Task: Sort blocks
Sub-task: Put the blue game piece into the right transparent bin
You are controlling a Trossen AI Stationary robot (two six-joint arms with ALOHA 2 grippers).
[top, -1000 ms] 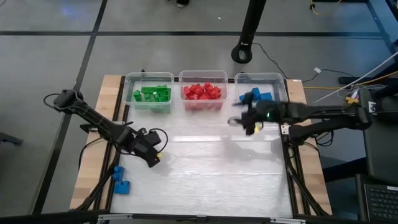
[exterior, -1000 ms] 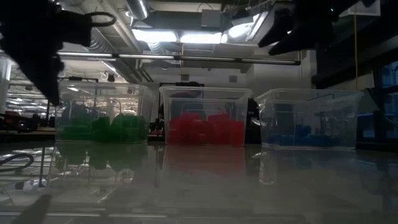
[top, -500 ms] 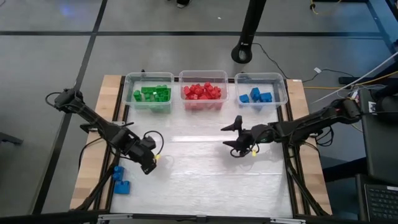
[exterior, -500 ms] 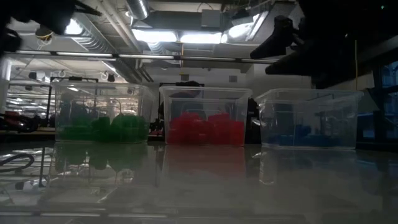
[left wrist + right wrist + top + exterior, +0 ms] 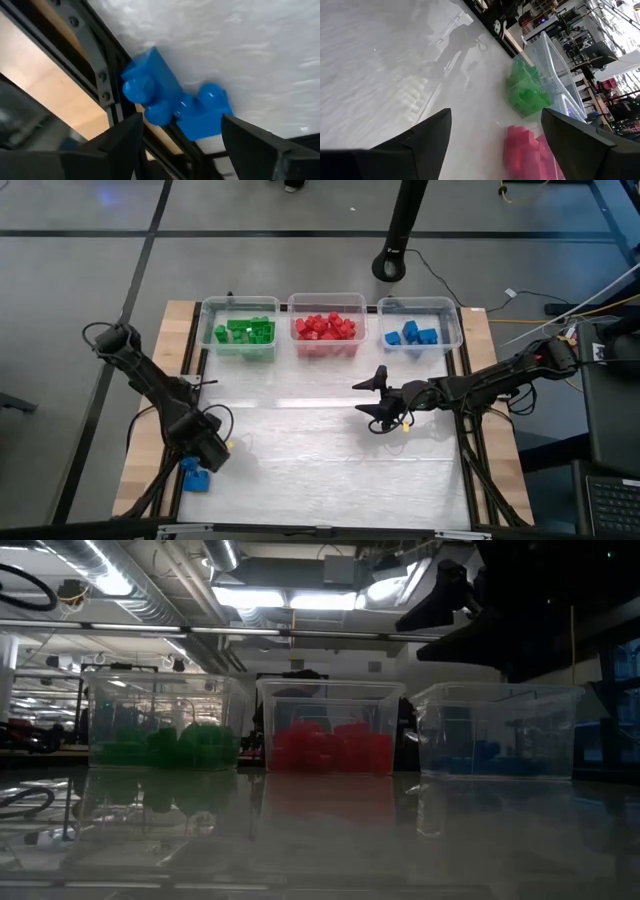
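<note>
Two blue blocks (image 5: 172, 107) lie touching, just ahead of your left gripper (image 5: 181, 145), at the mat's edge. I judge them light, rigid and slick; pinch one across its flat sides. Left jaws are apart, empty. Right gripper (image 5: 377, 394) hovers mid-table, apart, empty. Three bins (image 5: 325, 301) sit beyond.

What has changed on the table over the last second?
The right gripper drew back from over the blue bin to above the middle of the table, open and empty. The left gripper moved toward the table's near left corner, open over the loose blue blocks. Neither gripped nor released anything. The bins and blocks stayed put.
</note>
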